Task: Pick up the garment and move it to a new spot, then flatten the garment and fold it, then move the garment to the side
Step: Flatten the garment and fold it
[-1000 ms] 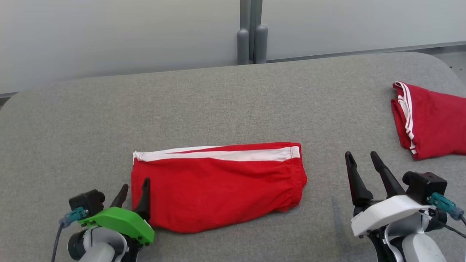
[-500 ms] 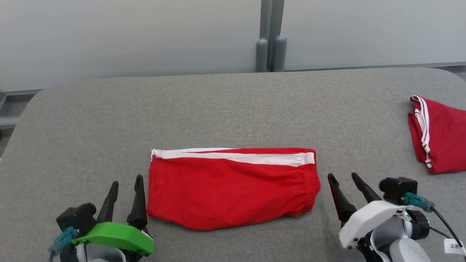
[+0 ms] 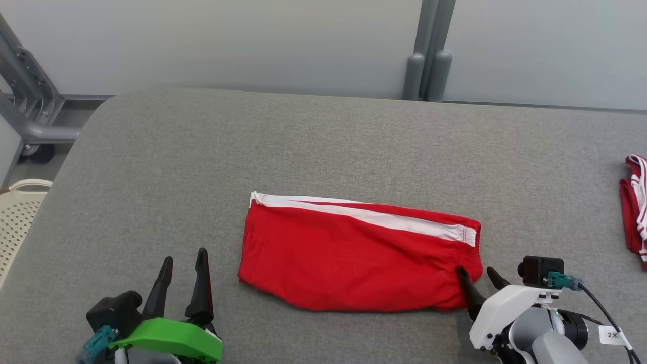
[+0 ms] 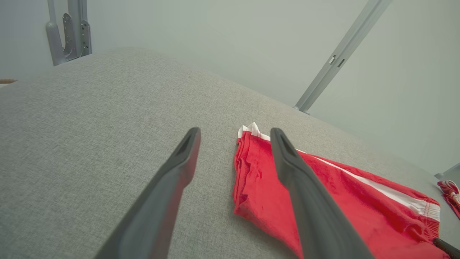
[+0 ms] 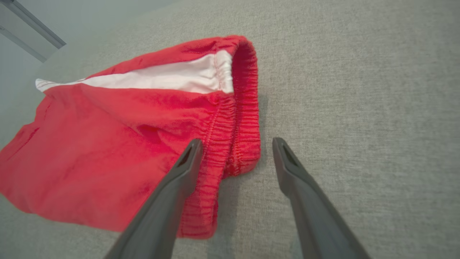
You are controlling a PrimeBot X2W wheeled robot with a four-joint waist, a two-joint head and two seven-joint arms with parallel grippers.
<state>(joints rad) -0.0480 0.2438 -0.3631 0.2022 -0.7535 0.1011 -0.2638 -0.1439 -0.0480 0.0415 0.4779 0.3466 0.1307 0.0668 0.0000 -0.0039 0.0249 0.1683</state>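
Here the folded red garment (image 3: 354, 258) lies flat toward the near edge of the tabletop (image 3: 303, 136), the left gripper (image 3: 184, 255) beside its left end and the right gripper (image 3: 474, 269) straddling its waistband corner, both with fingers apart, seemingly poised to carry it aside.

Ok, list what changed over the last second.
The head camera swung left, so the whole picture shifted. The right hand closed in on the elastic waistband of the folded red shorts with a white stripe; one finger now overlaps it. The left hand drew away from the opposite edge. Unchanged: both hands open, nothing held, shorts flat on the grey fabric table.
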